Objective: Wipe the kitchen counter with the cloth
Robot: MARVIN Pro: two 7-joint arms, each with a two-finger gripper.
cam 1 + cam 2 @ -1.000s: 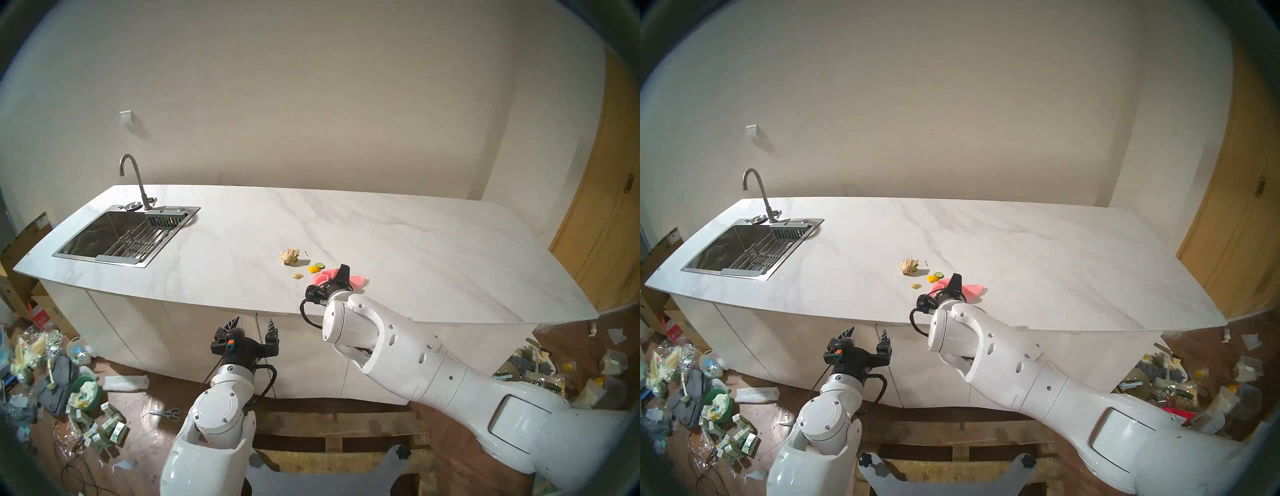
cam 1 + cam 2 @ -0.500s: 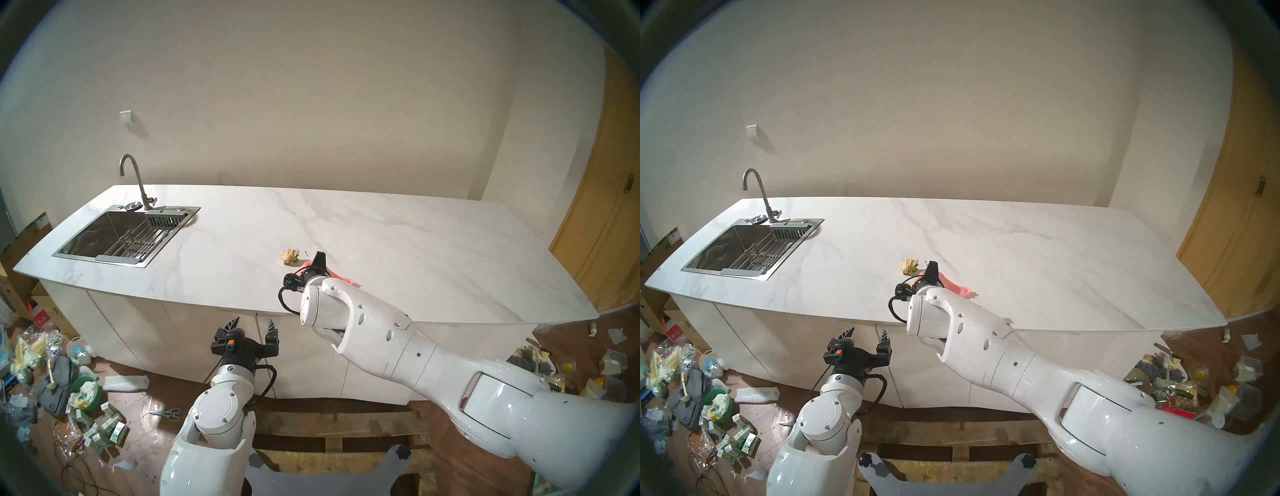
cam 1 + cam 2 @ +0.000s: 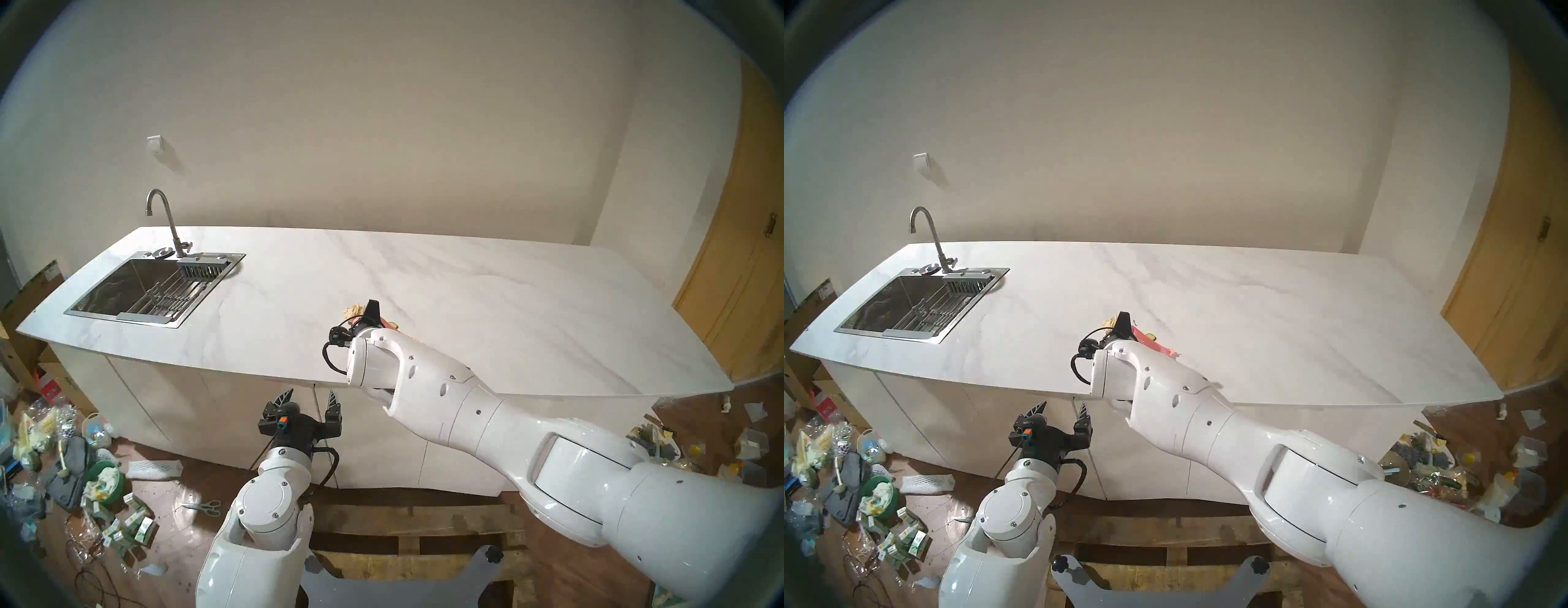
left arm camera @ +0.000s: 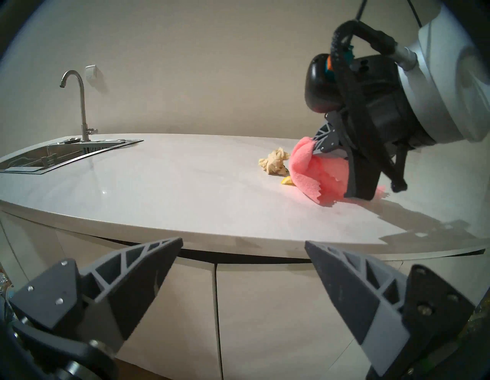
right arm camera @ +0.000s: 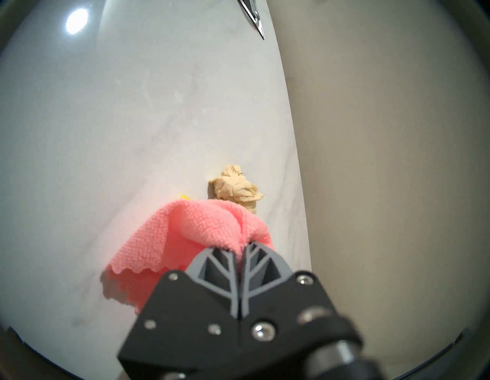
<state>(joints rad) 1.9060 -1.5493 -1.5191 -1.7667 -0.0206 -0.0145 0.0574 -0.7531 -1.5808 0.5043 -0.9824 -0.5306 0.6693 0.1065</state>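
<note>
The right gripper (image 5: 242, 254) has its two grey ribbed jaws pressed together, pinching a fold of the salmon-pink soft fabric cloth with zigzag-cut edges (image 5: 185, 238). The rest of the cloth drapes down from the pinch onto the white marble-look kitchen counter with faint grey veins (image 3: 488, 297), its scalloped hem trailing on the surface.

Compared with a second ago, the right arm has swept the cloth across the counter toward the sink side and slightly away from the robot. The cloth now reaches the small crumpled beige paper wad (image 5: 234, 189), touching or just beside it; earlier the two were well apart. The small yellow and green food scraps that lay in the open between them are now mostly covered. Only a sliver of a yellow scrap (image 4: 286, 181) peeks out at the cloth's leading edge, and a bit of green (image 3: 393, 325) shows beside the arm in the head view.

This suggests the wiping stroke is under way and is gathering the scraps, pushing them toward the wad. The inset steel sink (image 3: 127, 288) under the curved steel faucet (image 3: 163, 220) lies well apart, further along the stroke's direction.

The left gripper (image 4: 242, 254) waits below the counter's front edge, jaws spread wide and empty.
</note>
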